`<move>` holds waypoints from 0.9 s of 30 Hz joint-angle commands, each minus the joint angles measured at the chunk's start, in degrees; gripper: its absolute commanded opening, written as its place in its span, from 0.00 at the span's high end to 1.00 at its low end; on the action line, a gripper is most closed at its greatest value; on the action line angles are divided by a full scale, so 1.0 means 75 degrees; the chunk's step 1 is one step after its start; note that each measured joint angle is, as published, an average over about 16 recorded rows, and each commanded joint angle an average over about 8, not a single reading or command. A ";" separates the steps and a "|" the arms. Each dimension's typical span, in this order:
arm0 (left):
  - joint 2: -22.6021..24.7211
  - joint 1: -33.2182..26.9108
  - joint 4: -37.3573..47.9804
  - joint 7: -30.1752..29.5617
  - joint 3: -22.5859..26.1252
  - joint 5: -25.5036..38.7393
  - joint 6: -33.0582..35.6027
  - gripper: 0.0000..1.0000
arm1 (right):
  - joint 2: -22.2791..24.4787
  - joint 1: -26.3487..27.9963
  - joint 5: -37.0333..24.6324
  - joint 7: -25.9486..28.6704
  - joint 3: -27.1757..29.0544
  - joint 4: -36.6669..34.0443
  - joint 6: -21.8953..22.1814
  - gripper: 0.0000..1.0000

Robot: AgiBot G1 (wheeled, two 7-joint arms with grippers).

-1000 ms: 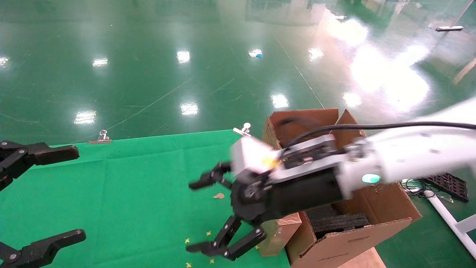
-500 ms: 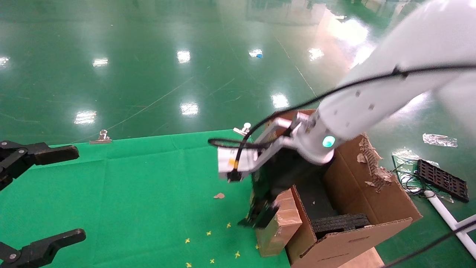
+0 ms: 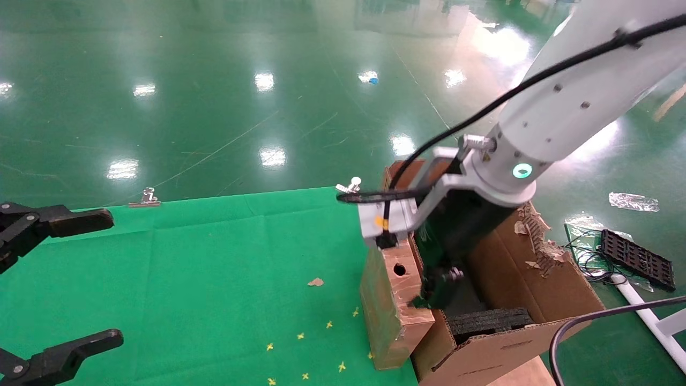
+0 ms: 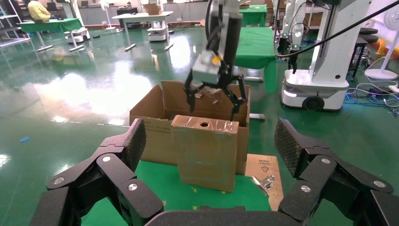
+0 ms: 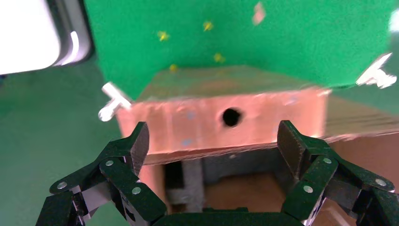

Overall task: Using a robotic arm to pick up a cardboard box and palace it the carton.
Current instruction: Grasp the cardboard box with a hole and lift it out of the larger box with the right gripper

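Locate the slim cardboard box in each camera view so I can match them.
Head view: cardboard box stands upright at lower centre, against the carton.
Left wrist view: centre, in front of the carton.
Right wrist view: its top edge spans the middle.
Shared landmark: the small round hole in its top.

Glossy green floor (image 3: 214, 80) mirroring ceiling lights; green cloth (image 3: 203, 279) spread before it. Beyond the cloth, in the left wrist view: green-draped table (image 4: 256, 40), white table (image 4: 141, 16), wheeled white base (image 4: 313, 89).
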 commanded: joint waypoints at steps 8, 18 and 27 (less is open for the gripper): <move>-0.0002 -0.0001 0.0000 0.0003 0.0005 -0.0003 -0.0002 0.00 | -0.0127 0.0261 0.0161 0.0328 -0.0890 -0.0005 0.0217 0.00; -0.0004 -0.0002 0.0000 0.0005 0.0010 -0.0007 -0.0005 0.00 | 0.0132 0.0510 0.0527 0.2640 -0.1033 -0.0422 0.0460 0.00; -0.0006 -0.0003 0.0000 0.0008 0.0015 -0.0011 -0.0007 0.00 | -0.0165 0.0218 0.0986 0.5212 -0.1223 -0.1906 0.0385 0.00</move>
